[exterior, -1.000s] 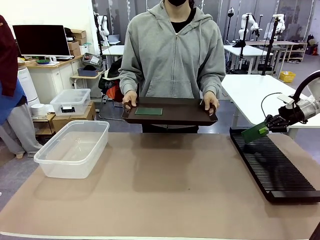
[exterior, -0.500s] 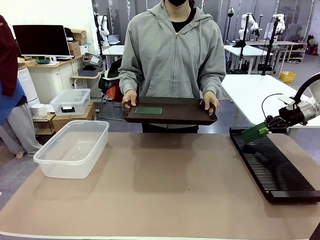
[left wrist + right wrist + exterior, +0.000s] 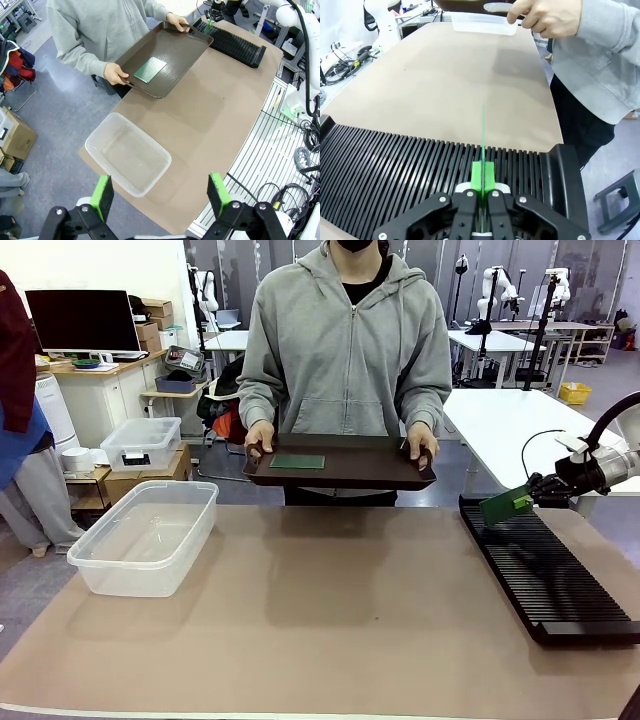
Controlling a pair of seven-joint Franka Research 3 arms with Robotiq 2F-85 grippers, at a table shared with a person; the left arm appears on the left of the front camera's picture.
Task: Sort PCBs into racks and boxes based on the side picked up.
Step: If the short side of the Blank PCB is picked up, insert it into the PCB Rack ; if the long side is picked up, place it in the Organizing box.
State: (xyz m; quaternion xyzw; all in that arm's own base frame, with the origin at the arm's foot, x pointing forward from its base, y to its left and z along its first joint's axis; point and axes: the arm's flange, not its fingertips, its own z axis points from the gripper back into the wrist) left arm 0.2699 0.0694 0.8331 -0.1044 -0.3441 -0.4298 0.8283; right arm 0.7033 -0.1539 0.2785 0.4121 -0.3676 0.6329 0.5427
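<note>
The right gripper [image 3: 530,497] pinches one PCB [image 3: 506,505] on edge above the far end of the slotted rack [image 3: 545,570], not yet seated. The second PCB [image 3: 297,462] lies on the person's brown tray [image 3: 345,478]. The clear tub [image 3: 150,540] is empty. The left gripper [image 3: 161,200] hangs spread wide. Judging by this, both boards remain to sort.

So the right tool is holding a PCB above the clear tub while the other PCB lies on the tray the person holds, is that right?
Not quite: the right tool holds its PCB above the far end of the black rack, not the clear tub, as the front view shows. The other PCB does lie on the tray the person holds.
</note>
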